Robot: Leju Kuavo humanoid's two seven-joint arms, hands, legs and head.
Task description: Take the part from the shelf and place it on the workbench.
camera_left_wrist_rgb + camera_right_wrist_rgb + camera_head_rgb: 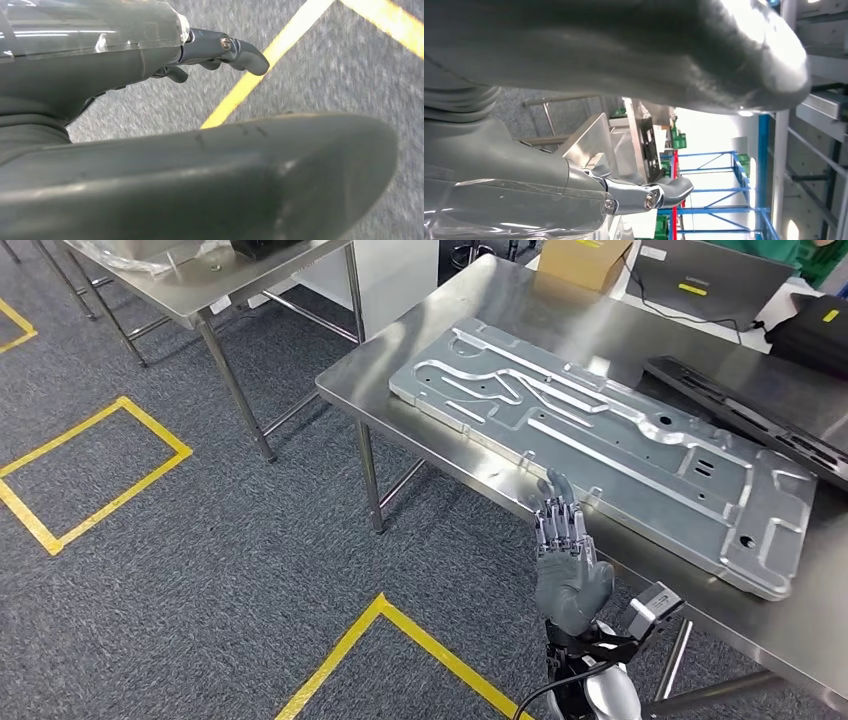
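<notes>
On the left of the head view lies grey carpet floor (200, 570) marked with yellow tape rectangles (95, 470), and at the upper left stands a second stainless-steel desk (215, 285) on thin legs. Toward the middle, the right hand (567, 560) rises from the lower edge on its silver arm, palm toward the camera, fingers (558, 515) straight and close side by side, holding nothing. Its fingertips stand just at the near edge of the large stainless-steel desk (420, 340), right beside the near long side of the flat, pale grey stamped metal panel with raised ribs and small holes (620, 430); whether they touch the panel cannot be told. The panel lies flat on the desk, running diagonally from the upper left to the lower right, its far-right corner near the desk's front edge. Behind it on the right lie a long black bar-shaped part (760, 420), a brown cardboard box (585, 260) and a dark laptop (715, 280). In the left wrist view the left hand (220, 50) hangs over the carpet and a yellow line, fingers loosely extended with nothing in them. The right wrist view shows the right hand's dark fingers apart from its thumb, empty.
</notes>
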